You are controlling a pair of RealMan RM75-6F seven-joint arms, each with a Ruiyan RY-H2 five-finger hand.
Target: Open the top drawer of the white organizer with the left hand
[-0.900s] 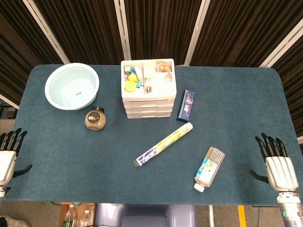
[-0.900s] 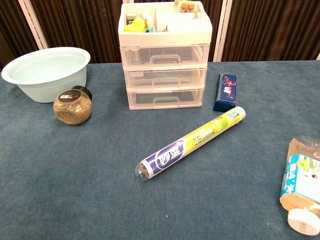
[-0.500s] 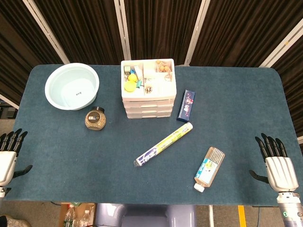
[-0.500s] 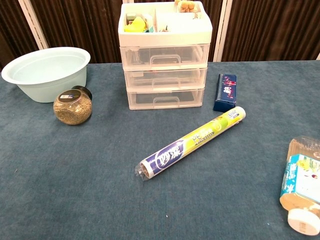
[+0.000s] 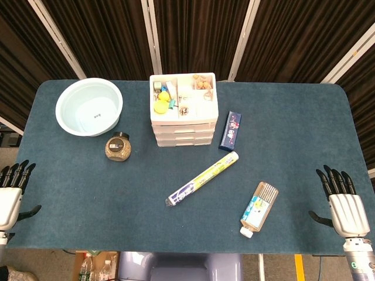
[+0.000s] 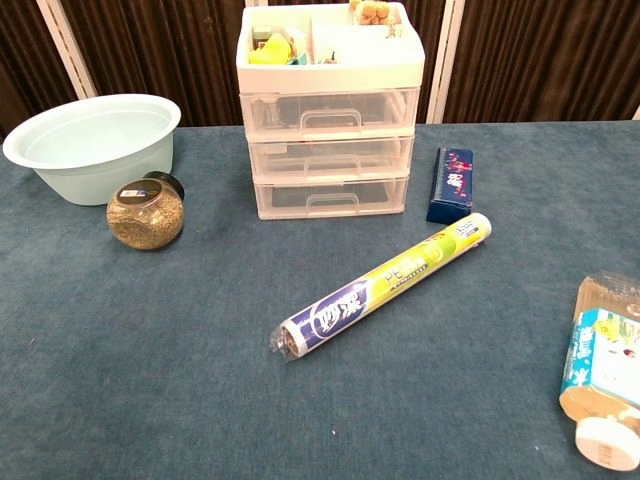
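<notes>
Head view | we see left hand [image 5: 10,196] and right hand [image 5: 344,205] spread, empty, at worktop [image 5: 88,187] corners | organizer [image 5: 183,110] drawers closed

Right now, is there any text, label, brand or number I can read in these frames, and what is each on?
None can be quoted; all print is too small or blurred.
Yellow-and-white wrapped roll: blurred characters on its blue end.
Dark blue rectangular box: tiny unreadable print.
Round glass jar: black lid label, illegible.
Blue-labelled lying bottle: blurred graphics.
Pale blue basin: small illegible mark inside.
</notes>
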